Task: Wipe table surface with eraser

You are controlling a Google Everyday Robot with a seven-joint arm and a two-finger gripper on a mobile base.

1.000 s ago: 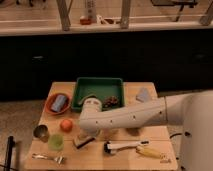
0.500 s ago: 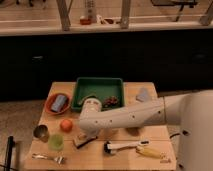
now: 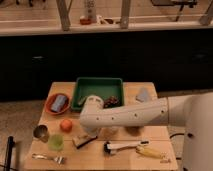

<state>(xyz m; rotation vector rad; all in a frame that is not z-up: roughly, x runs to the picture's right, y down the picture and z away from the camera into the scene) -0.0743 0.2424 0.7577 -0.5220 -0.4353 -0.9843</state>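
The table surface (image 3: 150, 132) is a small square top of light tan wood. The eraser (image 3: 82, 141), a small tan block with a dark face, lies on it near the front left, just right of the orange fruit (image 3: 66, 125). My white arm reaches in from the right across the table. My gripper (image 3: 90, 133) hangs below the arm's rounded end, right over the eraser's upper right end. The arm hides most of the gripper, so I cannot tell whether it touches the eraser.
A green tray (image 3: 85, 90) stands at the back. An orange bowl (image 3: 50, 106) is at the left, a grey wedge (image 3: 144, 95) at the back right. A metal cup (image 3: 41, 132), green cup (image 3: 55, 143), fork (image 3: 47, 158), handled brush (image 3: 122, 146) and yellow item (image 3: 150, 151) lie along the front.
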